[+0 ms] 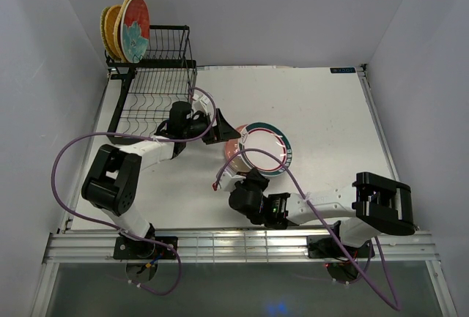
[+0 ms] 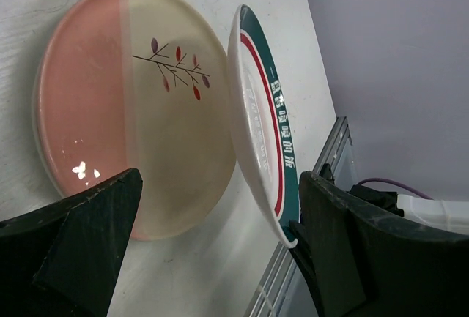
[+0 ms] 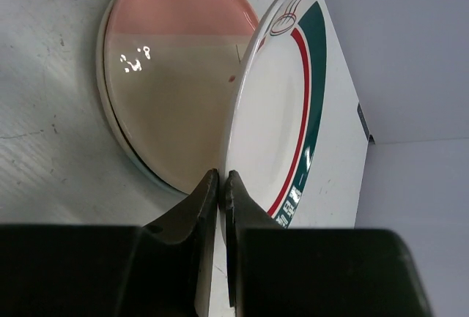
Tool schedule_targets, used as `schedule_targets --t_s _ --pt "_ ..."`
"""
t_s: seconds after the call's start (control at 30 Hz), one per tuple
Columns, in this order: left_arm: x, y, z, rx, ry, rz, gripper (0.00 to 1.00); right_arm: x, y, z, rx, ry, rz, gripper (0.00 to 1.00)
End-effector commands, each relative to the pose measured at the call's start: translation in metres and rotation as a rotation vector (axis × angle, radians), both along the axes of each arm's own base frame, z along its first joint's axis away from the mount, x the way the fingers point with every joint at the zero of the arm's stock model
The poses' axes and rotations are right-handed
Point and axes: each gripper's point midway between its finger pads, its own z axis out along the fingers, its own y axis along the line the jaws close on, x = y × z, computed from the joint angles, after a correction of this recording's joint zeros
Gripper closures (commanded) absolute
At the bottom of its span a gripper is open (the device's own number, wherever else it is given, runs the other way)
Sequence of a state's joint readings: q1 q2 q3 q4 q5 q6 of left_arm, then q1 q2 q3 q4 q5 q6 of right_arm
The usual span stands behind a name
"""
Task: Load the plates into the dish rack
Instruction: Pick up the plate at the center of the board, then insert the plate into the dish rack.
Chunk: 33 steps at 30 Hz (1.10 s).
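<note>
A white plate with a green and red rim stands tilted on edge over a pink-and-white plate that lies flat on the table. My right gripper is shut on the near rim of the white plate, its jaws pinched together on the edge. My left gripper is open just left of both plates. In the left wrist view the white plate's rim lies between the jaws, close to the right finger. The black wire dish rack holds yellow-orange plates and a teal-patterned plate in its rear basket.
The rack's lower slotted tray lies just behind the left arm. Purple cables loop from both arms over the table. White walls close in the left, back and right sides. A metal rail runs along the near edge.
</note>
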State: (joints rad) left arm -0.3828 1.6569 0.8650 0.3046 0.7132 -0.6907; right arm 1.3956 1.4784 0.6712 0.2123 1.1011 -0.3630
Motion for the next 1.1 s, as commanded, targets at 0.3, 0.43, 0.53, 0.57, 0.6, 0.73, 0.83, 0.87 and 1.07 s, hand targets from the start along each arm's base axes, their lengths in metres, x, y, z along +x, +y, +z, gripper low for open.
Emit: schedule_targets --t_s 0.3,0.43,0.53,0.57,0.6,0.73,0.83,0.87,1.07 --pt "-0.007 -0.015 0.016 -0.042 -0.012 -0.06 0.02 -0.023 0.041 0.029 0.037 -0.12 0.134 0.92" --pt "-0.008 -0.015 0.014 -0.043 -0.004 -0.065 0.05 -0.031 0.05 0.024 -0.006 -0.138 0.173 0.92" --pt "-0.009 -0.016 0.013 -0.042 -0.004 -0.07 0.14 -0.032 0.054 0.017 -0.046 -0.137 0.182 0.92" --pt "-0.009 -0.016 0.013 -0.039 -0.004 -0.068 0.21 -0.033 0.057 0.017 -0.047 -0.136 0.185 0.92" --pt "-0.009 -0.016 0.013 -0.038 -0.008 -0.065 0.23 -0.032 0.057 0.016 -0.052 -0.135 0.186 0.92" --pt "-0.008 -0.016 0.014 -0.033 -0.021 -0.06 0.34 -0.032 0.059 0.012 -0.07 -0.135 0.183 0.92" --pt "-0.01 -0.018 0.014 -0.034 -0.023 -0.068 0.37 -0.031 0.06 0.011 -0.08 -0.141 0.177 0.92" --pt "-0.01 -0.018 0.014 -0.031 -0.025 -0.071 0.37 -0.031 0.06 0.012 -0.086 -0.148 0.175 0.92" --pt "-0.013 -0.021 0.011 -0.019 -0.039 -0.079 0.46 -0.03 0.061 0.01 -0.103 -0.159 0.17 0.92"
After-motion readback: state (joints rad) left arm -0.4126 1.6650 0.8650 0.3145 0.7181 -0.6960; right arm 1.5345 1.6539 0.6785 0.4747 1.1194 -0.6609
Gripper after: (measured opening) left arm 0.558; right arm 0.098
